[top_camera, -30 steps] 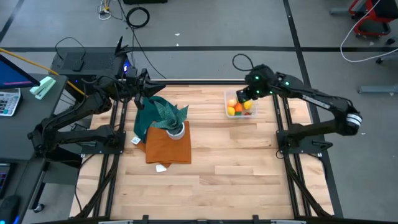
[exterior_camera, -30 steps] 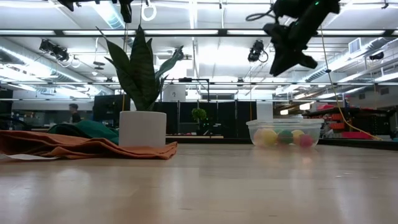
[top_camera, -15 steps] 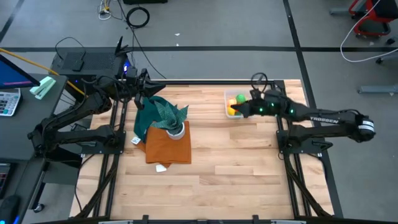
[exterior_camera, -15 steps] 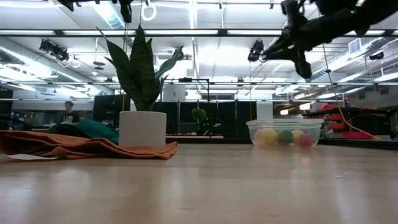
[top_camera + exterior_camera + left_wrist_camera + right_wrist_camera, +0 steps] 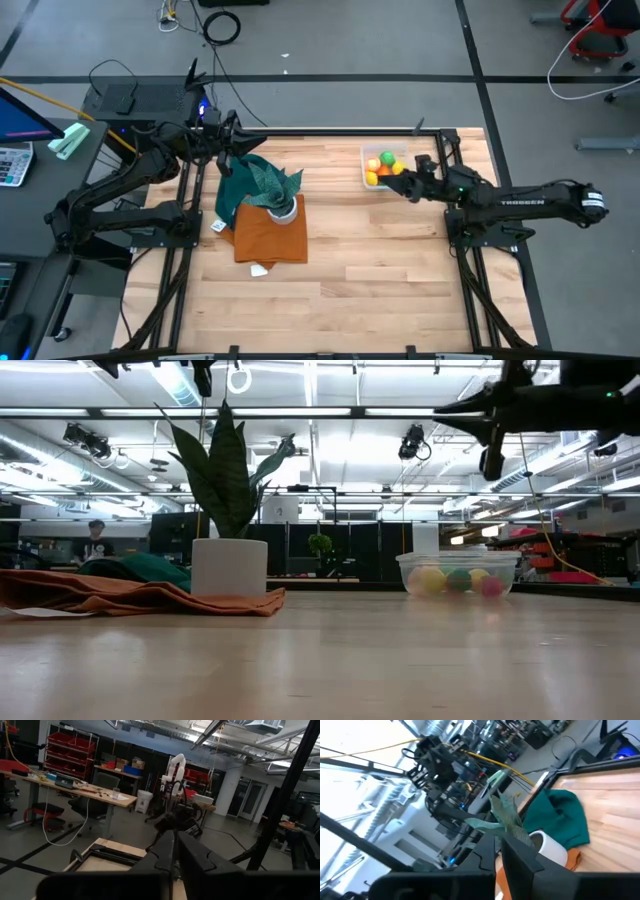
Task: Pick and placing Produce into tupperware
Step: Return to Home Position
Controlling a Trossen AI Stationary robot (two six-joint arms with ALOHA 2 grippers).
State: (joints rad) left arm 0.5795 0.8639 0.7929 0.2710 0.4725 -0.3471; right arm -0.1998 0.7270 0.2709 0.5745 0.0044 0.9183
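From above, the tupperware (image 5: 364, 160) sits near the table's (image 5: 350, 285) far edge with the produce (image 5: 381, 170) inside. The right hand (image 5: 401, 187) hangs just beside it, and the left hand (image 5: 233, 143) waits near a green cloth (image 5: 233, 192). Low view: coloured balls show through the clear wall. Wrist views: both hands clenched, fingers together, grasping nothing

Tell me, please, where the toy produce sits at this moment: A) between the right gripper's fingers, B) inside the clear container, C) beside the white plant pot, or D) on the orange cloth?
B: the yellow, green, orange and red produce all lies within the walls of the clear container.
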